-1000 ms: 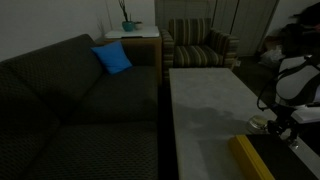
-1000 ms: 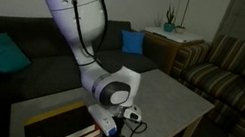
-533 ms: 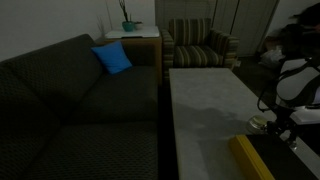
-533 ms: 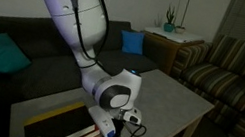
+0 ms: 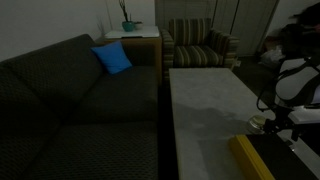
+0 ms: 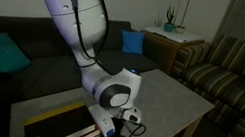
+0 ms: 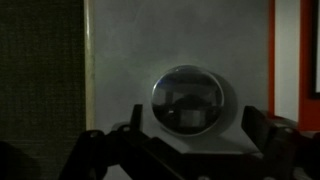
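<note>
The claw point(image 7: 190, 128) stands open, its fingers spread wide on either side of a small round cup point(image 7: 187, 98). The cup sits between them on the pale table point(image 7: 150, 40). A yellow-edged box point(image 5: 250, 158) lies just beside the claw.

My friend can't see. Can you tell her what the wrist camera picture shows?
A round shiny object sits on a pale table, seen from above in dim light. The gripper stands open at the bottom of the picture, with one dark finger on each side of the object. The dark floor fills the left edge.
</note>
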You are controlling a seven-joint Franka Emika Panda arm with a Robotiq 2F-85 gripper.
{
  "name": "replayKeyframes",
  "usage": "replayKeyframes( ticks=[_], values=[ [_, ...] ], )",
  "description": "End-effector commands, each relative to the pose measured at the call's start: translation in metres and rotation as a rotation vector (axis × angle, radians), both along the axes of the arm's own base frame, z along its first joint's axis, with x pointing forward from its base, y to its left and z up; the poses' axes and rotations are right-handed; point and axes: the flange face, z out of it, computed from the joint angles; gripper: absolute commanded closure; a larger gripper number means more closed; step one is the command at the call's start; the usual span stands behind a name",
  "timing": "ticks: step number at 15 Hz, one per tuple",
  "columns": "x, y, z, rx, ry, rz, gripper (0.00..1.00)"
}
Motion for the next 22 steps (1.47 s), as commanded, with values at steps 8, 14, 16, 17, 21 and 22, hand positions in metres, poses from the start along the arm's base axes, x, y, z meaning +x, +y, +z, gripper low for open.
replayKeyframes(
  ticks=[8,14,16,17,21,22],
  values=[
    [0.009,0.012,0.047,-0.047,0.012,0.05,0.0],
    [0.006,0.03,0.082,-0.077,0.126,0.107,0.0],
    [0.006,0.032,0.09,-0.089,0.153,0.126,0.0],
    [0.007,0.032,0.093,-0.091,0.162,0.131,0.0],
    [0.007,0.032,0.1,-0.109,0.193,0.146,0.0],
    [0.007,0.033,0.1,-0.112,0.195,0.152,0.0]
  ],
)
